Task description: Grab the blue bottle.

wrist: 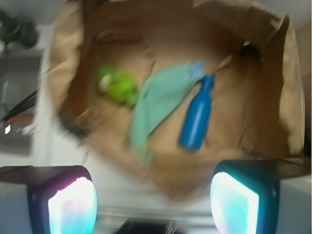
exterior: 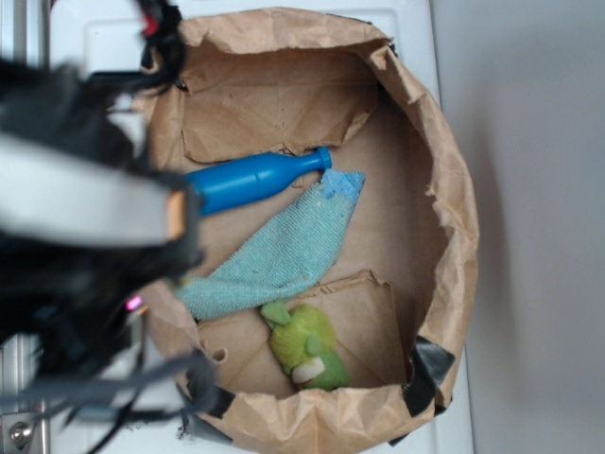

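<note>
The blue bottle [exterior: 255, 180] lies on its side on the floor of a brown paper bag [exterior: 444, 161], neck pointing right, its base hidden behind my arm. In the blurred wrist view the blue bottle [wrist: 197, 116] lies well ahead of my gripper [wrist: 153, 202], slightly right of centre. The gripper's two glowing pads [wrist: 73, 207] stand wide apart with nothing between them. It hovers high above the bag's near rim, apart from the bottle. In the exterior view my arm fills the left side and the fingers are not distinct.
A pale blue-teal cloth [exterior: 284, 253] lies diagonally right beside the bottle's neck. A green plush toy [exterior: 304, 345] sits near the bag's front wall. Crumpled paper bag walls [wrist: 287, 83] ring everything. White surface [exterior: 529, 227] lies outside the bag.
</note>
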Robot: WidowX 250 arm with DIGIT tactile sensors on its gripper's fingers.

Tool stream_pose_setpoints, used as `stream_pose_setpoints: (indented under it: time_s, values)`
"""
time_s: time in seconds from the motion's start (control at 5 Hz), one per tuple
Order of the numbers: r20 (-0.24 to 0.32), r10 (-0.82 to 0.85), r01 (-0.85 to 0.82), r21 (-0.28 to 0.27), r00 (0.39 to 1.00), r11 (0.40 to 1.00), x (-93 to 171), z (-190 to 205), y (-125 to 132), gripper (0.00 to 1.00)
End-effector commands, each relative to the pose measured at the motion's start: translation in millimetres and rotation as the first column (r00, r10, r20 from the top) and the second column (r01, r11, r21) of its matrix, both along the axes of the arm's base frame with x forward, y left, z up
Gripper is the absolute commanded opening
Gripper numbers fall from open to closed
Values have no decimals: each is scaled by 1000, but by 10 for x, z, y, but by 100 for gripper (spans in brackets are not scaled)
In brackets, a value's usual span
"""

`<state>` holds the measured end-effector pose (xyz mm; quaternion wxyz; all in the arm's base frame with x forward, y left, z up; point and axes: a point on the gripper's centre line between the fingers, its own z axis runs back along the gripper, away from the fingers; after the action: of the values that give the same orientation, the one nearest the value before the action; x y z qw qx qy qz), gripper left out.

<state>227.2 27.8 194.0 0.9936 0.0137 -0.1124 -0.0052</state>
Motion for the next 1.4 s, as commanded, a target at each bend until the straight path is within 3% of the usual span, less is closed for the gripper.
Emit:
stream_pose_setpoints:
  time_s: [0.0, 0.4, 0.6, 0.8, 1.2]
  values:
    - [-15, 9, -9, 27, 1000, 1000, 160, -413, 319, 100]
    - [-119, -46, 53, 54, 992, 997, 385, -951, 229, 100]
    - [-154, -40, 54, 86, 987, 995, 470, -1151, 320, 100]
    - [-193, -41, 56, 74, 980, 996, 810, -1385, 357, 100]
    - [-262, -94, 112, 55, 960, 992, 1072, -1646, 206, 100]
